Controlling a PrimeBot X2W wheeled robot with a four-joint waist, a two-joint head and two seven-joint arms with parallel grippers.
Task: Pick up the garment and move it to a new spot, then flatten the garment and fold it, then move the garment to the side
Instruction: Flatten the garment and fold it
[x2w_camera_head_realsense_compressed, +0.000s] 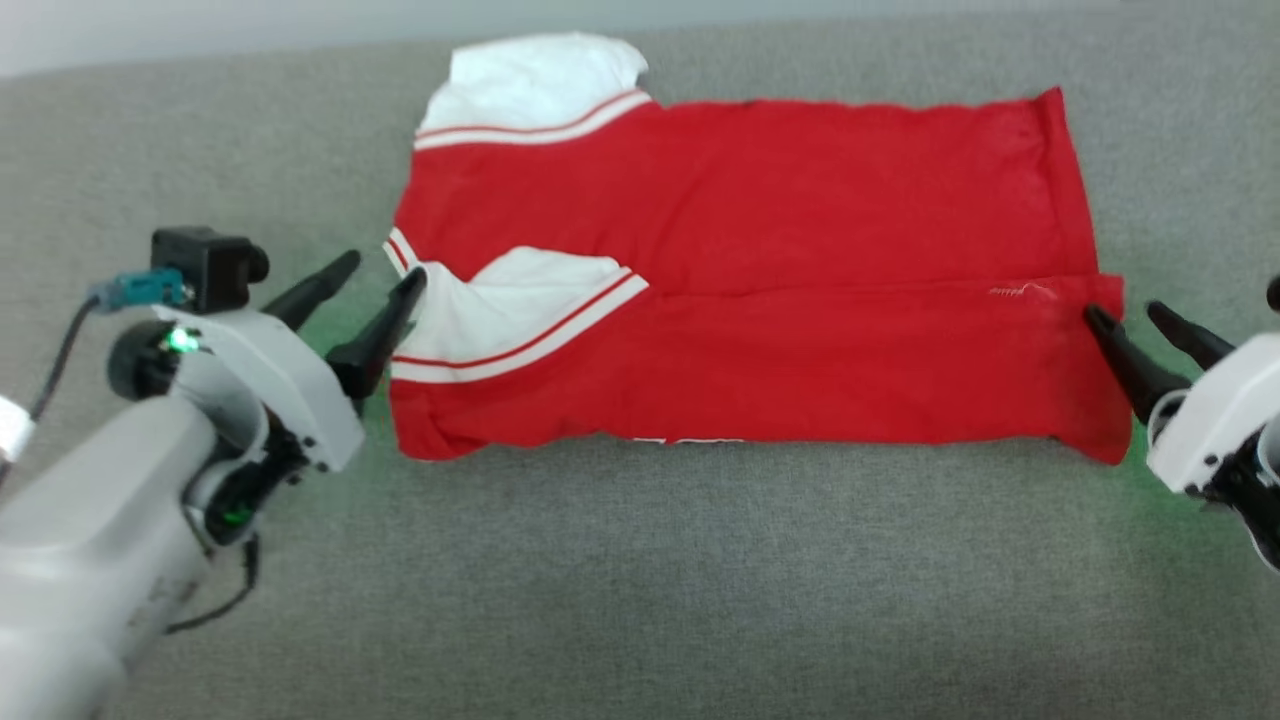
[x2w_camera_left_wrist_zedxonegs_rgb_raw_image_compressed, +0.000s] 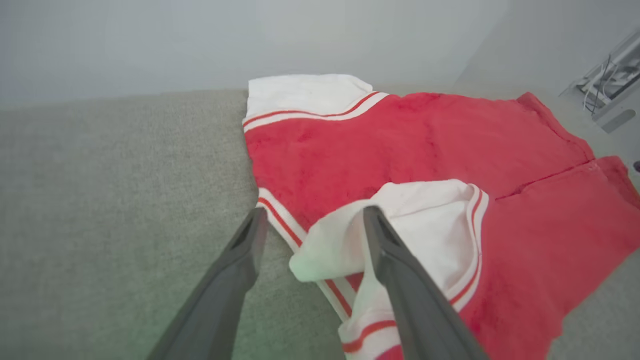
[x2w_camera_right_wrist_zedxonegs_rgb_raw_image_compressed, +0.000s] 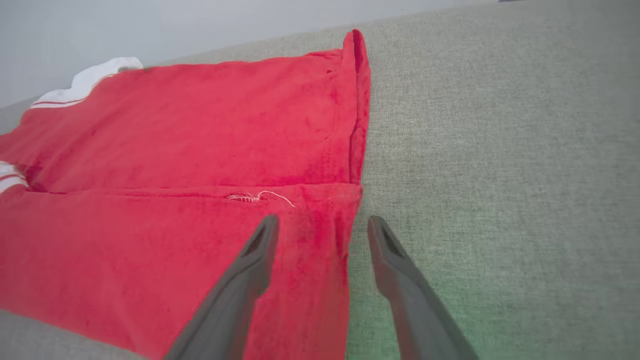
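place: the garment (x2w_camera_head_realsense_compressed: 740, 270) is laid on the grey cushion (x2w_camera_head_realsense_compressed: 640, 580) | done: it looks flattened and folded once along its length | grippers: left gripper (x2w_camera_head_realsense_compressed: 382, 270) and right gripper (x2w_camera_head_realsense_compressed: 1127, 313) are spread open at its ends, nothing held | to do: moving it aside, maybe another fold
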